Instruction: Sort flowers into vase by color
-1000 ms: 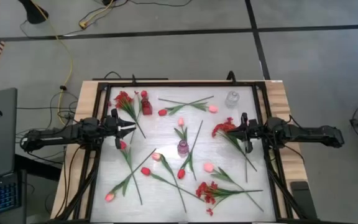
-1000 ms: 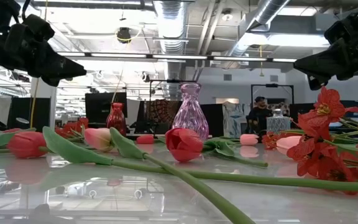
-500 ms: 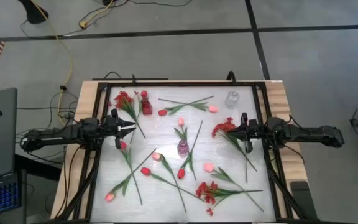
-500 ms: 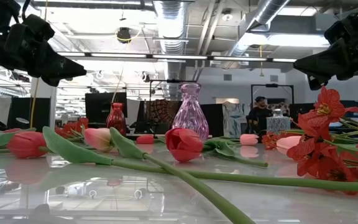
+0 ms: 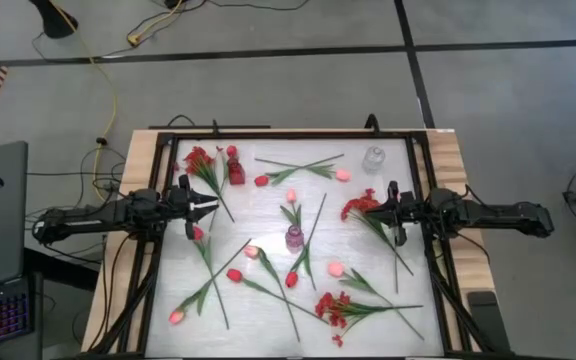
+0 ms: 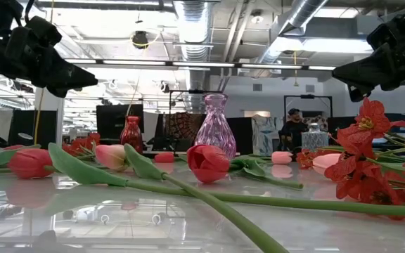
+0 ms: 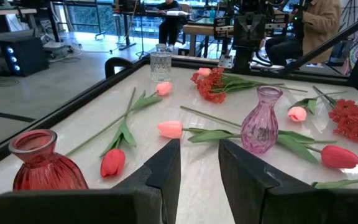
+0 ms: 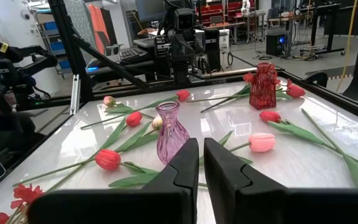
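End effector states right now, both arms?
Left end effector: open, holding nothing, raised at the table's left edge.
Right end effector: fingers nearly together, holding nothing, raised at the right edge.

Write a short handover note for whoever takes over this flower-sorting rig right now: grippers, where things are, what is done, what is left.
Left gripper: empty, jaws slightly apart, raised over the table's left side.
Right gripper: empty, jaws nearly shut, raised at the right, above a red bunch.
Vases: red vase far left, pink vase centre, clear vase far right. All empty.
Flowers: pink tulips, red tulips and red bunches lie scattered on the table.
Done: nothing.
Left: every flower.
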